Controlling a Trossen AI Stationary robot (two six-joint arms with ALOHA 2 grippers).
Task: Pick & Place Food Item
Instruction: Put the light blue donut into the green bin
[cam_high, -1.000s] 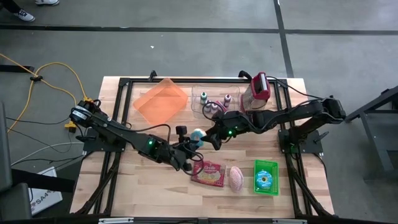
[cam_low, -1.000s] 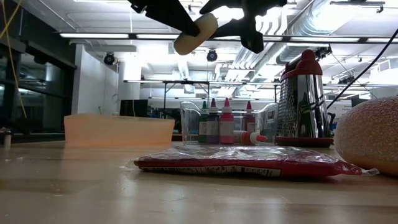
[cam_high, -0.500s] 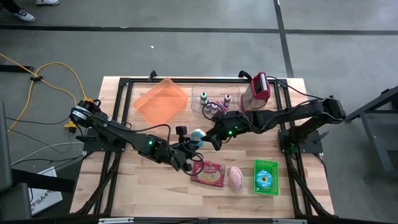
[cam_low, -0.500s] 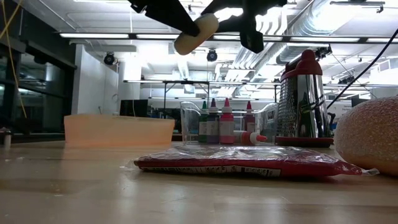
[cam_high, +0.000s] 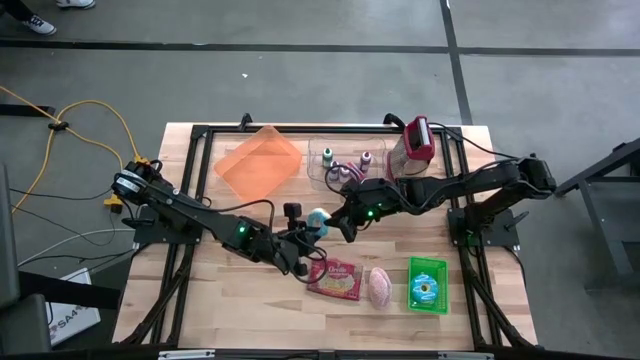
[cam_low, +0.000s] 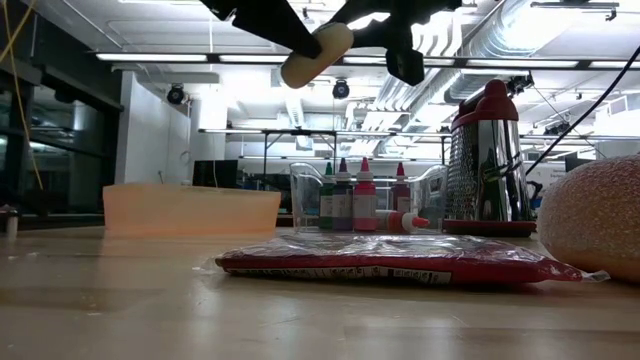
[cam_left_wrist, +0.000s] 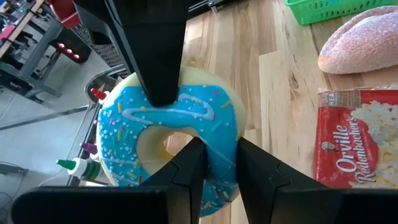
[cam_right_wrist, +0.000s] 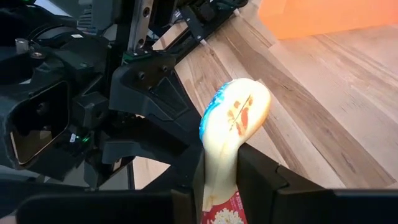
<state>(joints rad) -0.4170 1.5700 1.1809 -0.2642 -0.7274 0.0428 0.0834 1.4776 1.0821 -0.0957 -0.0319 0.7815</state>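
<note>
Closing in over the last second, my right gripper's fingers are now pinching the donut, while almost nothing else on the table is changing place. I am using the popcorn bag as my landmark and going left to right.

Far up and to the left of the popcorn bag, the orange tray is lying flat on the wooden table. My left arm is reaching in from the left side, and my left gripper is sitting just up and left of the popcorn bag. Its jaws are squeezing the donut's ring, one finger poking through the hole.

I am seeing the donut held up in the air, above the popcorn bag and not touching the table. It has blue icing with sprinkles. Both grippers are holding it at once, from opposite sides.

Farther up from the popcorn bag, a clear bin with little bottles is standing. Just right of the popcorn bag, a pink sugary bun is lying. Right of that, a green basket is holding another blue donut. Up and right, a red-topped grater is standing near the table's back edge.
</note>
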